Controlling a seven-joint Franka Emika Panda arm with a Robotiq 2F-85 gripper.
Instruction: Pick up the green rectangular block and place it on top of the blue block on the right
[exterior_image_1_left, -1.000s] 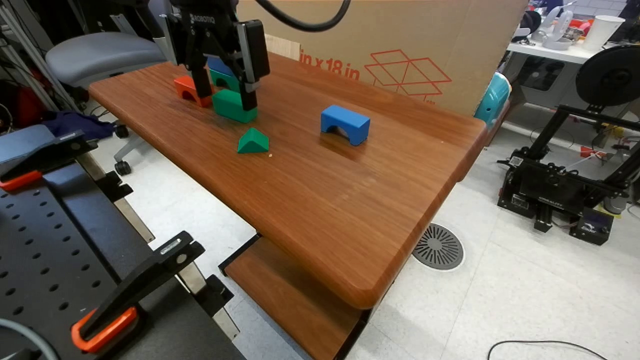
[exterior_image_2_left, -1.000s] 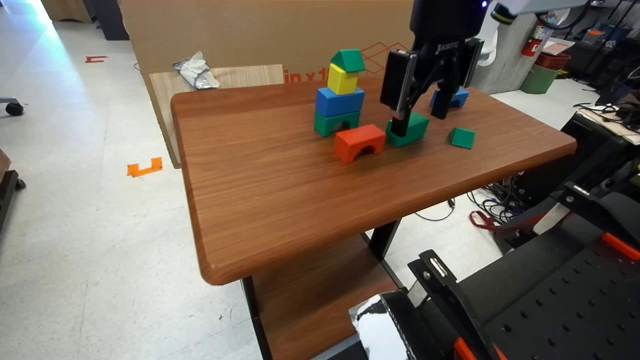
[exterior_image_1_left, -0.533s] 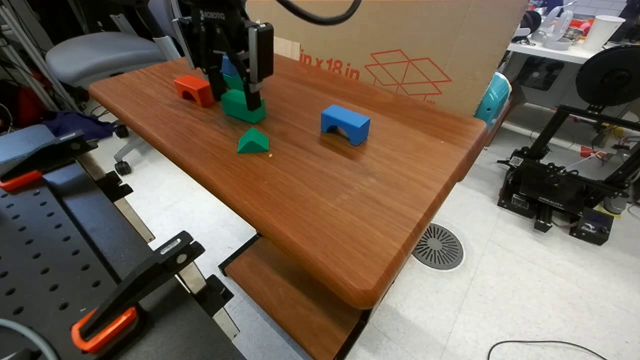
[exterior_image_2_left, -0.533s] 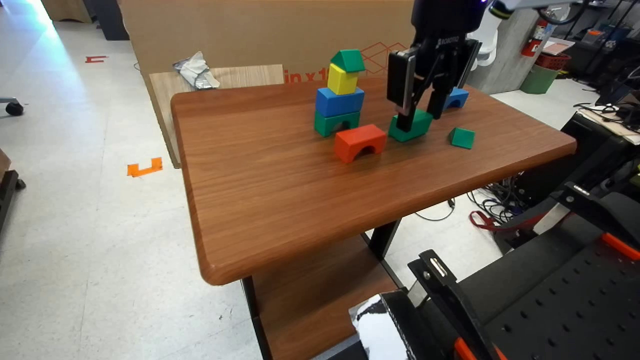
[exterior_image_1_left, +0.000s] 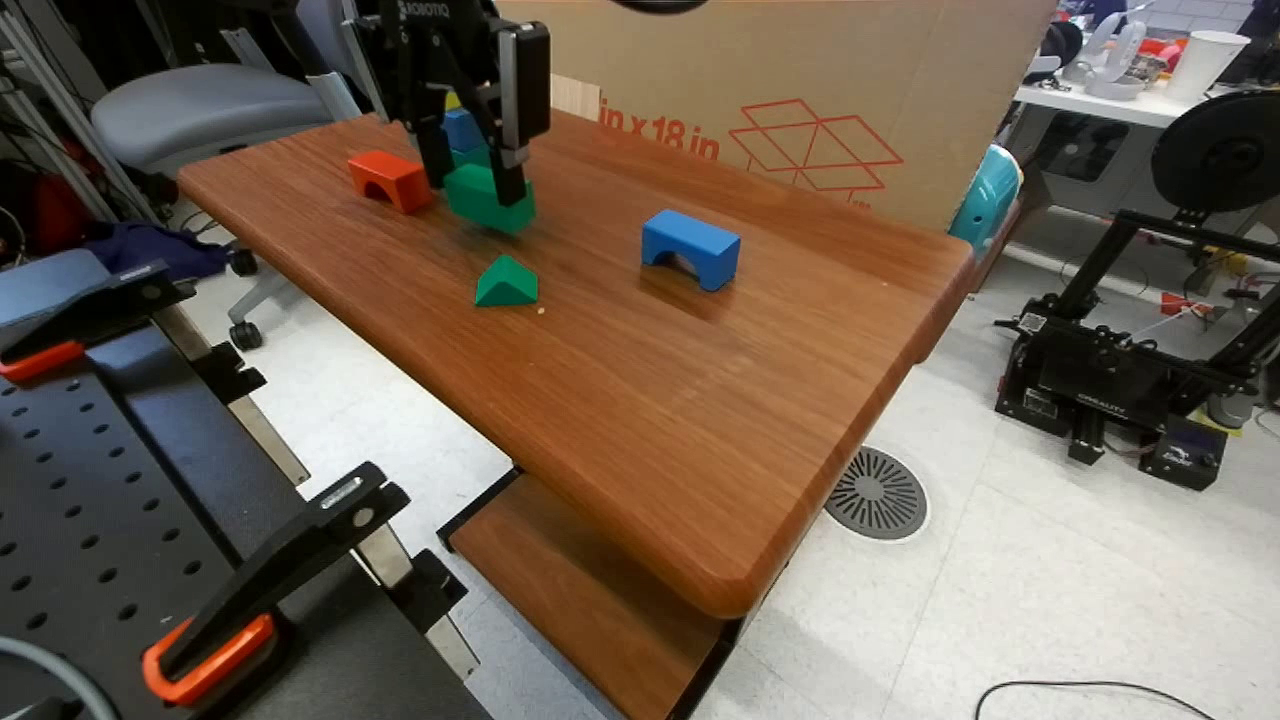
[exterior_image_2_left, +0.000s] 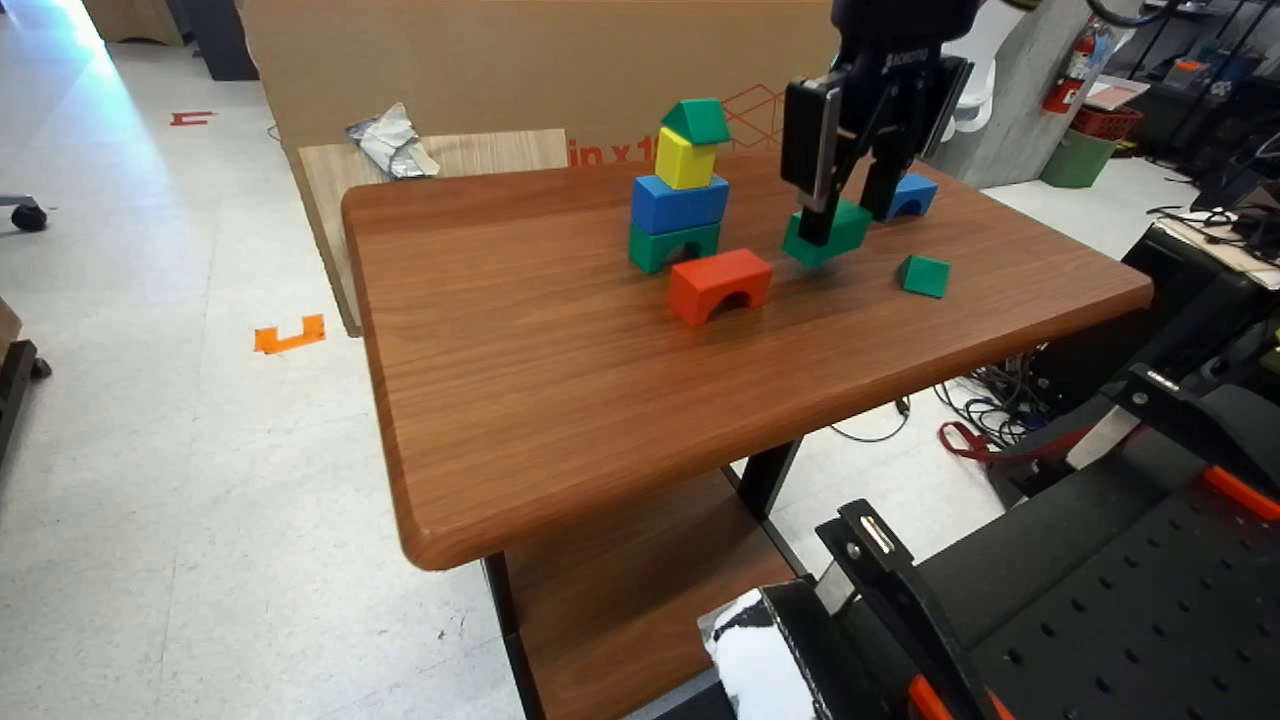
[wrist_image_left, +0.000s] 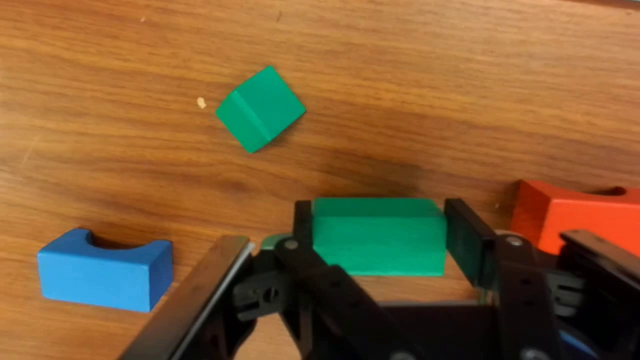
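Note:
My gripper (exterior_image_1_left: 474, 190) is shut lengthwise on the green rectangular block (wrist_image_left: 380, 240), one finger at each short end, as the wrist view shows. In both exterior views the block hangs slightly above the wooden table (exterior_image_1_left: 640, 370), with a shadow beneath it. The blue block (exterior_image_1_left: 690, 250), arch-shaped, stands by itself on the table to the right of the gripper. In the wrist view this blue block (wrist_image_left: 102, 275) lies at the lower left. Part of it is hidden behind a finger in an exterior view, where its arch (exterior_image_2_left: 912, 197) still shows.
A small green triangular block (exterior_image_1_left: 507, 283) lies in front of the gripper. Beside the held block is a red arch block (exterior_image_2_left: 720, 285). A tower with a green arch (exterior_image_2_left: 650, 247), a blue block, a yellow block (exterior_image_2_left: 685, 160) and a green triangle stands behind. A cardboard box (exterior_image_1_left: 800, 90) backs the table.
The jaws have closed on the green rectangular block. Gripper and block have then risen a little off the table, after a small shift toward the blue block. The other blocks have stayed put.

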